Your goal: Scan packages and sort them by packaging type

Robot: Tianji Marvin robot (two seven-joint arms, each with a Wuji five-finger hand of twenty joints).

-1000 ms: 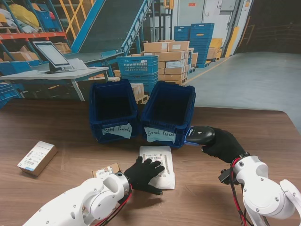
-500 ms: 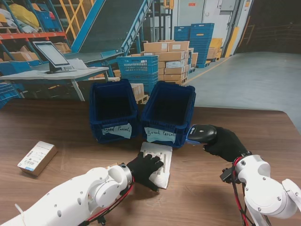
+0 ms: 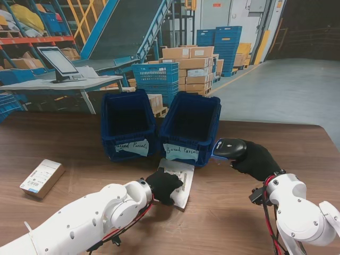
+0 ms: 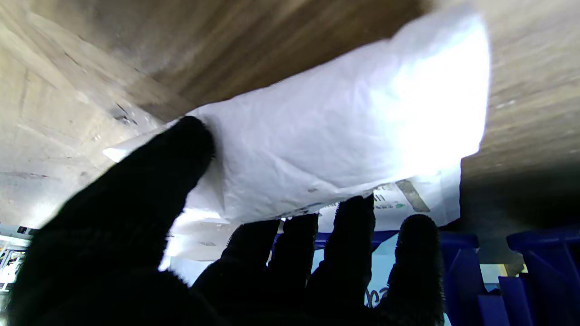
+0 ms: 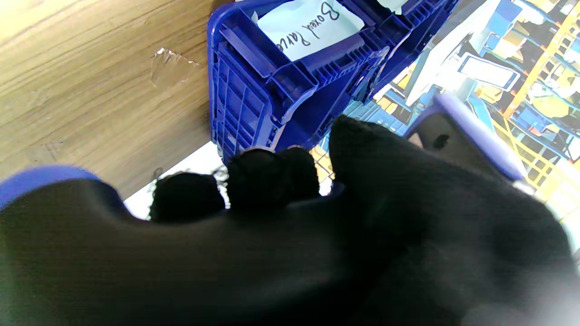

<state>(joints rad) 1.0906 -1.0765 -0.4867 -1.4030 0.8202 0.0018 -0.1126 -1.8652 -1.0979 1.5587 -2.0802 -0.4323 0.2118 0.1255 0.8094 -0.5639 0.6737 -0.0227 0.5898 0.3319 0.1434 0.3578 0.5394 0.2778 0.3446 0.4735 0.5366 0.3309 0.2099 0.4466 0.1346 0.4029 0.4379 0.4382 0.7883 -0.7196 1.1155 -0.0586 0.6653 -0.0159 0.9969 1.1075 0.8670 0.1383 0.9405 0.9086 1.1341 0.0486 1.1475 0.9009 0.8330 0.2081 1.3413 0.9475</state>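
My left hand (image 3: 162,185) is closing on a white bagged parcel (image 3: 179,181) just in front of the two blue bins. The left wrist view shows the parcel (image 4: 344,131) between thumb and fingers (image 4: 353,235). My right hand (image 3: 257,161) is shut on a black barcode scanner (image 3: 228,149), whose head points left toward the parcel. The left bin (image 3: 127,139) carries a label reading "Bagged Parcel"; the right bin (image 3: 187,144) reads "Boxed Parcel", also legible in the right wrist view (image 5: 308,27).
A cardboard box with a white label (image 3: 42,178) lies on the wooden table (image 3: 69,143) at the far left. My left arm hides the small box that lay near me. Warehouse shelves, crates and a monitor stand behind the table.
My left hand has started closing on the white parcel and nudged it slightly toward the bins. The right hand with the scanner shifted slightly farther away.
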